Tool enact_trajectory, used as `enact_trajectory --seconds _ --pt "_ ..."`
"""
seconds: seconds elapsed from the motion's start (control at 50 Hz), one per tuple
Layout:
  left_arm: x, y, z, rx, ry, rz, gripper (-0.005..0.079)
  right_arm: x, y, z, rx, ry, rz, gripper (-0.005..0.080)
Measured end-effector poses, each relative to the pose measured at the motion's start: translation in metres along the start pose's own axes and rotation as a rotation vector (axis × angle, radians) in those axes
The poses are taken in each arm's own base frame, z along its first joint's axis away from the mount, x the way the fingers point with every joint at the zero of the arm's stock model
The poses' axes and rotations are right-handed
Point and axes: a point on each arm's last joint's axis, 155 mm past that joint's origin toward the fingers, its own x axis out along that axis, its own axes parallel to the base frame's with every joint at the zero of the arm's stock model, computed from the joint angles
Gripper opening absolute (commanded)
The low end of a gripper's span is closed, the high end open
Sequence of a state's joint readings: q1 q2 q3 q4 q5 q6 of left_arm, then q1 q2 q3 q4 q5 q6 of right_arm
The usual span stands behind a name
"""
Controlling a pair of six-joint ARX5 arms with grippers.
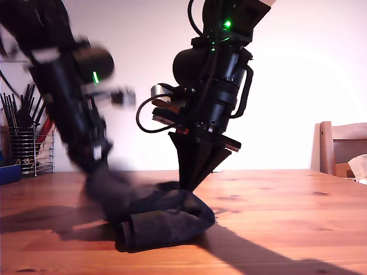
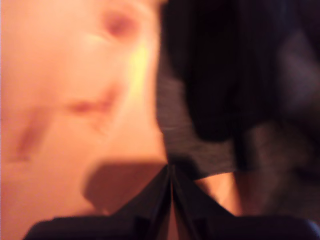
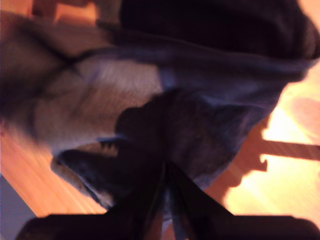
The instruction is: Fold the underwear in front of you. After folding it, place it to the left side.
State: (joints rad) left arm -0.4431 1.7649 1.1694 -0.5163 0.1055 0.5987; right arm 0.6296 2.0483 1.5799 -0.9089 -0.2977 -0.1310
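Second wrist view shows my second gripper (image 3: 166, 167) with its jaws pinched together on a fold of the underwear (image 3: 150, 90). First wrist view has my first gripper (image 2: 171, 170) closed at the garment's edge, jaws meeting, whether on cloth I cannot tell. Outward, the underwear (image 1: 157, 215) lies rumpled on the wooden table (image 1: 287, 212); 1 wire rack (image 1: 26, 146) stands at the exterior view's left, 1 chair (image 1: 338, 146) at its right.

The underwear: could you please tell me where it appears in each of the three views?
Exterior view: the underwear lies rumpled on the wooden table, low and centre-left.
First wrist view: dark cloth fills the right half.
Second wrist view: it covers most of the frame.
Shared landmark: the wooden table.
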Motion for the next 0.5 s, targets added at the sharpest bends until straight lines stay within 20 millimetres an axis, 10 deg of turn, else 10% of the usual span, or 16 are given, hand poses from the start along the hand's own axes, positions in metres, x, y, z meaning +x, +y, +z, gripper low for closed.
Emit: enact_trajectory --seconds 0.5 --pt "-0.027 -0.033 0.03 -0.188 -0.184 -0.26 -0.0021 -0.004 -0.006 0.0 0.033 -0.008 0.031 -0.0011"
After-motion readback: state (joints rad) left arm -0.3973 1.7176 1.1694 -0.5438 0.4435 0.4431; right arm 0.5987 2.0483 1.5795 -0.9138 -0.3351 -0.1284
